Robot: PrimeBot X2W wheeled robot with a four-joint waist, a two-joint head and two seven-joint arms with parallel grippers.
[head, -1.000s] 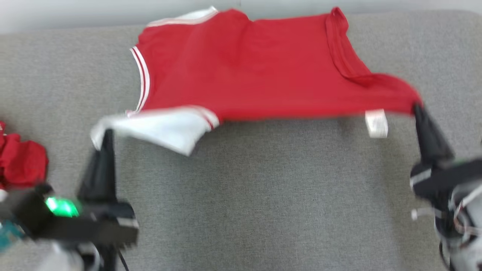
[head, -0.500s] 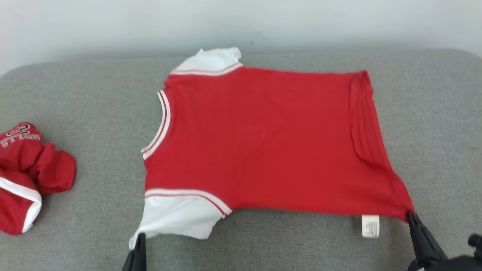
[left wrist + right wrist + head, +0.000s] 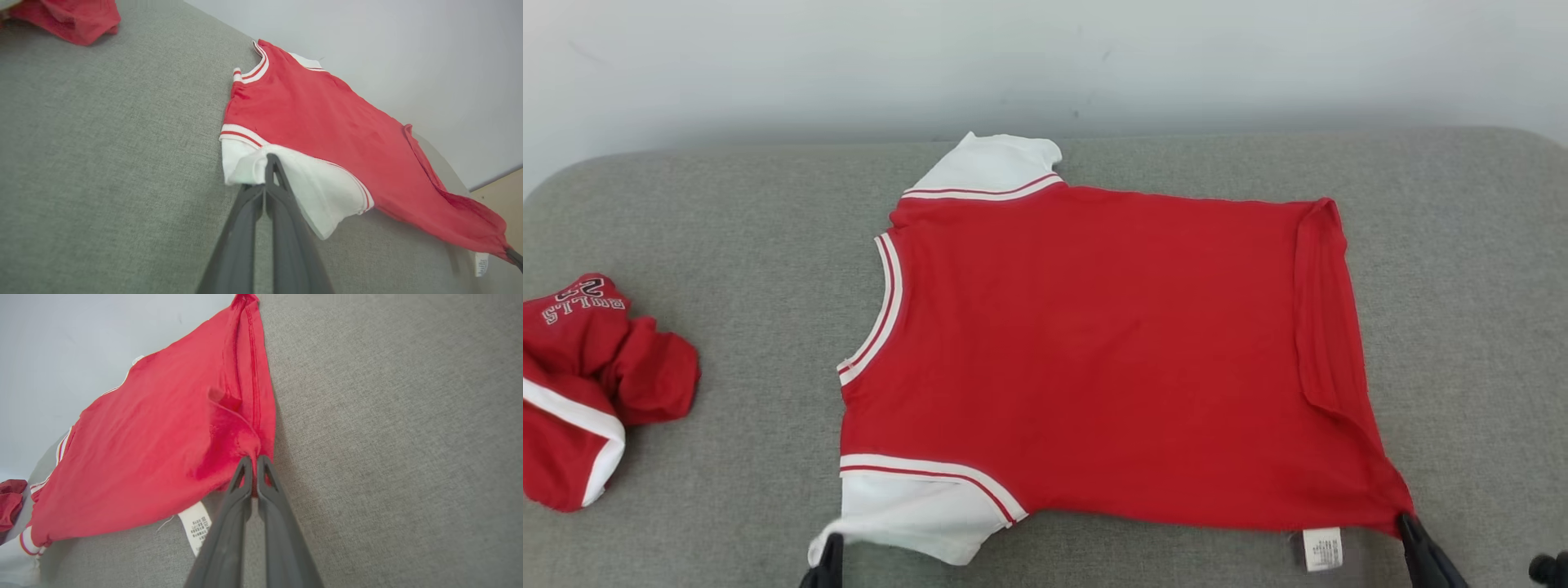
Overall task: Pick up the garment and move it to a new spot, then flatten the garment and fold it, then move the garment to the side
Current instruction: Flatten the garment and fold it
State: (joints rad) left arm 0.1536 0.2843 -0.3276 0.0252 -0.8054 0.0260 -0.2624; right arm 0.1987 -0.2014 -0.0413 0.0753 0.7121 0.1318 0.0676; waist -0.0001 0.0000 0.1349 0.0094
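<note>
Two pairs of jaws clamped one red shirt (image 3: 1094, 351), left on white sleeve (image 3: 915, 514), right on hem corner (image 3: 1396, 510); flattening seemingly in hand, fold next needing fresh grips.

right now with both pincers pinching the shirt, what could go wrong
1. The left pincer pinches just the edge of the white sleeve; a harder pull might slip it free or bunch it.
2. On the shirt, the hem near the right pincer is turned over; letting go now could leave that fold in.
</note>
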